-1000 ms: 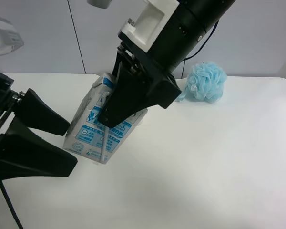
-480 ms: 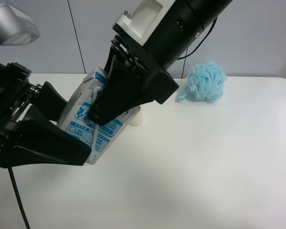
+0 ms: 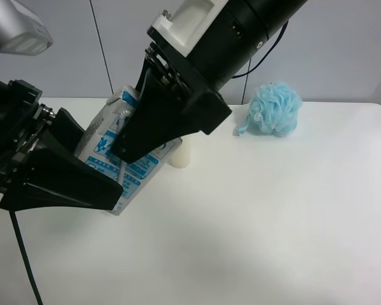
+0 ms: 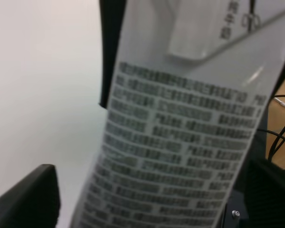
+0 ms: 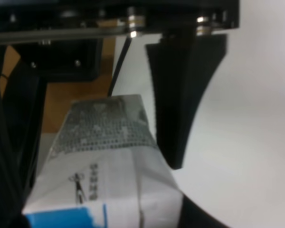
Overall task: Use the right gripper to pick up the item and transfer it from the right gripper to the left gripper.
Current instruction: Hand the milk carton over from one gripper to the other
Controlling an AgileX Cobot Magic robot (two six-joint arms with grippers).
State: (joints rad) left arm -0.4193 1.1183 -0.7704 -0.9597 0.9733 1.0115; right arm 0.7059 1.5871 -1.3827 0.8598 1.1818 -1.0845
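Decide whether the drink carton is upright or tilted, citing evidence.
Tilted: in the exterior high view the drink carton slants diagonally, clamped by the right gripper.

Nothing legible. The drink carton [image 4: 180,142] bears dense rows of fine print [image 4: 175,161] on a white side, too blurred to read. Larger dark characters [image 4: 237,19] near its top are unreadable. White marks on its blue panels [image 3: 134,176] cannot be made out.
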